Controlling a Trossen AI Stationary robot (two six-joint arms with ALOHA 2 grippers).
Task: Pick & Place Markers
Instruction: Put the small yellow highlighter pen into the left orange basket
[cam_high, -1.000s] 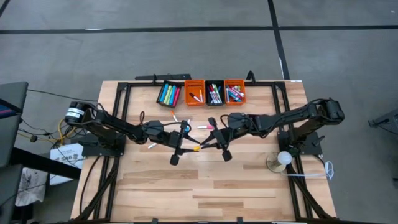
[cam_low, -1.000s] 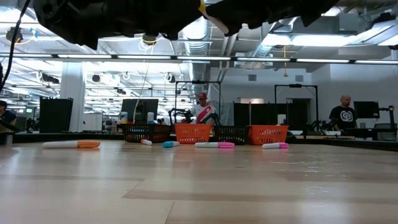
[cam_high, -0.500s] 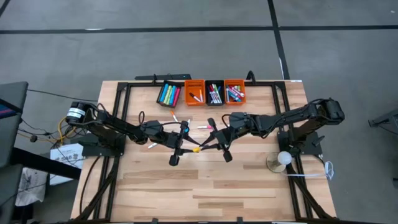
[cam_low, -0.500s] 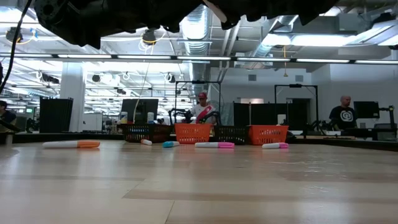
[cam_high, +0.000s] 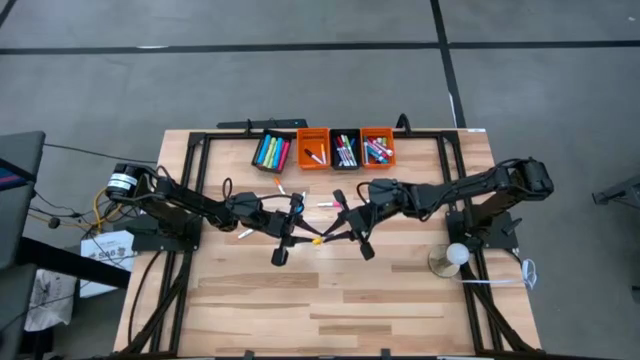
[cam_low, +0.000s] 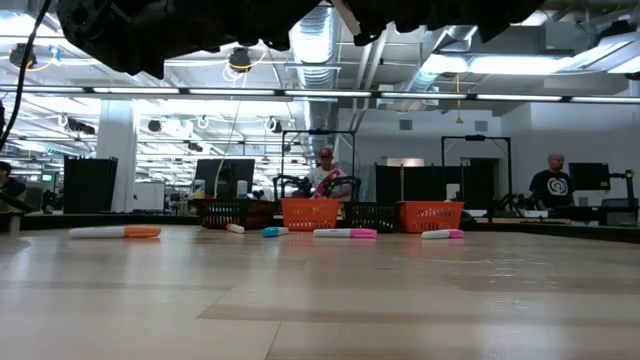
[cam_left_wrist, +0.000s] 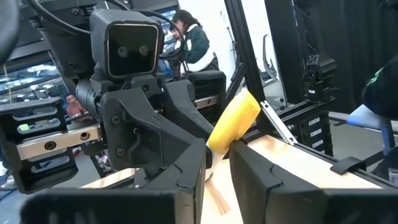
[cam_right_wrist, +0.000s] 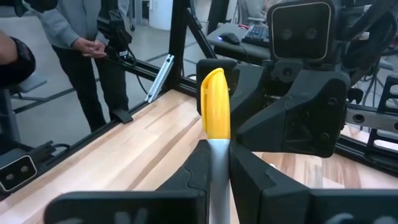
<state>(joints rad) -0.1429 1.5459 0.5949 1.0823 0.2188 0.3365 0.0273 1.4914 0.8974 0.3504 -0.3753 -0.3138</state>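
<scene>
Marker (cam_right_wrist: 214, 102) | yellow-capped, pinched between both grippers | right gripper (cam_right_wrist: 215, 155) clamps barrel | left gripper (cam_left_wrist: 217, 163) narrowed on cap

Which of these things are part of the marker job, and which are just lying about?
Job: yellow marker held between both tools; loose markers on the table; marker bins.

Lying about: white lamp at the table's edge; yellow-wired box beside the table.

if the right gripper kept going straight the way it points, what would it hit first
Probably the left gripper: it sits directly ahead of the right gripper, just past the yellow-capped marker held between them. How near they are is hard to judge.
</scene>
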